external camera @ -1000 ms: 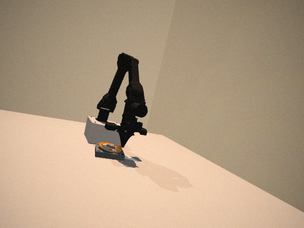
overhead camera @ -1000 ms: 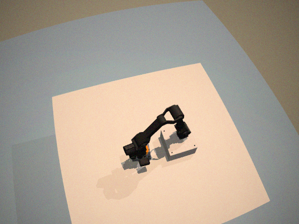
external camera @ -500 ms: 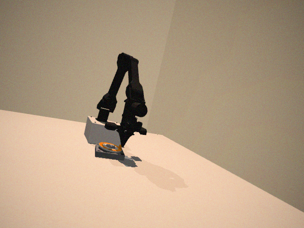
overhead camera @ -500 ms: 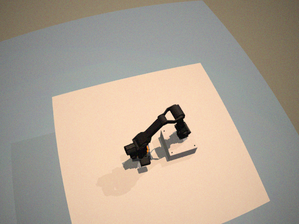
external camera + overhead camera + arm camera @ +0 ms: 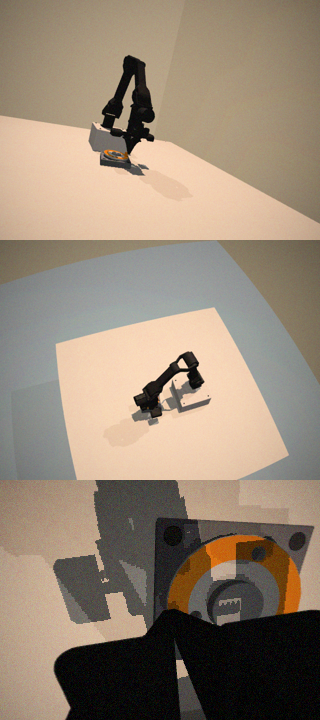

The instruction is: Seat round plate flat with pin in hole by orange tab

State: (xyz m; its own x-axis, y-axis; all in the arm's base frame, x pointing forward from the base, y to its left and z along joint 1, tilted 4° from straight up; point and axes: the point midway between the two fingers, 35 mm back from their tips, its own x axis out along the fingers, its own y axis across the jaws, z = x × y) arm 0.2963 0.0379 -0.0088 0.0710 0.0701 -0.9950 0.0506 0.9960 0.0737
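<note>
Jaws pressed together, holding nothing, tip at edge of round plate (image 5: 235,580) on base (image 5: 165,570); nudging rotation step; next: bring tab hole (image 5: 258,553) over pin, then retract

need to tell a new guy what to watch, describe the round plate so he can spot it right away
Start at the pale grey block the arm is mounted on. In front of it lies a dark square base, and the round plate sits on top, beneath the shut gripper. Its orange ring is the scene's only bright colour.
</note>
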